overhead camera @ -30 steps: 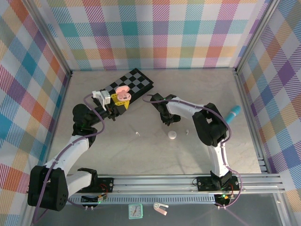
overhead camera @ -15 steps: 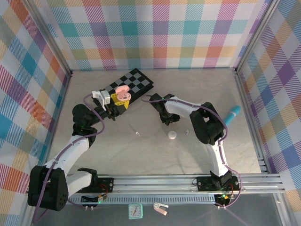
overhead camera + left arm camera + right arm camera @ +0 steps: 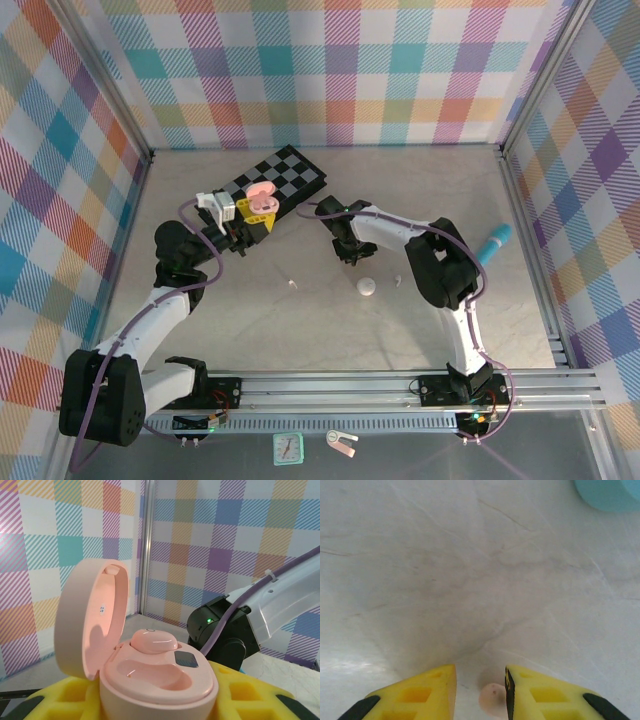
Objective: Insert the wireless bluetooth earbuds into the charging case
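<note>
Pink charging case sits pinched between the yellow fingers of your left gripper, its lid standing open and one pink earbud seated inside. To the right of the case, your right gripper is low over the table, with a second pink earbud between its narrowly parted fingers; whether they pinch it, you cannot tell. A white earbud lies on the table nearer the arm bases than the case.

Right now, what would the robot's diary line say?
left tool: shut on pink charging case, lid open, seated earbud inside | right tool: over table, loose pink earbud between fingers, grip unclear
</note>
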Action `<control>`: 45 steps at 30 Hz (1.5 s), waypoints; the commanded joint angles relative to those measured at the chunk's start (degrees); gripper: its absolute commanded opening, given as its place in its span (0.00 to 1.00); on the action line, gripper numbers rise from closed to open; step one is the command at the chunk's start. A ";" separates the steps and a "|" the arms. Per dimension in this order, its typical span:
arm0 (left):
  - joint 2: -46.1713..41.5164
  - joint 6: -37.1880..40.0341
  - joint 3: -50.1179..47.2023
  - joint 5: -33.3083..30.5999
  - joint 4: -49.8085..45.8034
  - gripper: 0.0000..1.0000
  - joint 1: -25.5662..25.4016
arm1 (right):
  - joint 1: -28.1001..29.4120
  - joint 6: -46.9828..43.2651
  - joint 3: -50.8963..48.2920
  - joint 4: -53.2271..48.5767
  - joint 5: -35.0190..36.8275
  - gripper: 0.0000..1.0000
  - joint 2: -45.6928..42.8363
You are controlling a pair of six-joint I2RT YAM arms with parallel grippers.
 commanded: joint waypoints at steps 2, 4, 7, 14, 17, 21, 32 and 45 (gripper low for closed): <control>0.14 -0.68 0.33 1.56 3.26 0.30 0.74 | 0.69 -0.45 -1.70 1.21 0.42 0.32 -3.44; 0.09 -0.66 0.42 1.48 3.31 0.30 0.78 | 0.86 -0.62 -0.49 -1.28 2.87 0.32 -2.90; 0.10 -0.68 0.42 1.49 3.35 0.30 0.77 | 1.84 -2.07 0.86 -4.12 6.35 0.32 -1.73; -0.01 -0.75 0.24 1.54 3.18 0.30 0.80 | 2.96 -11.95 -3.84 -0.04 4.63 0.35 -4.96; 0.05 -0.77 0.24 1.66 3.17 0.30 0.77 | 3.22 -20.37 -7.05 3.00 4.98 0.35 -6.61; -0.20 -0.86 0.34 1.66 3.10 0.29 0.80 | 3.24 -29.67 -8.85 3.96 6.54 0.36 -7.48; -1.77 -0.09 0.55 1.51 0.74 0.29 0.77 | 3.24 -32.52 -6.37 4.19 7.66 0.35 -2.91; -2.85 0.37 0.60 1.56 -0.38 0.29 0.73 | 2.89 -31.48 -5.15 3.97 9.66 0.29 -0.21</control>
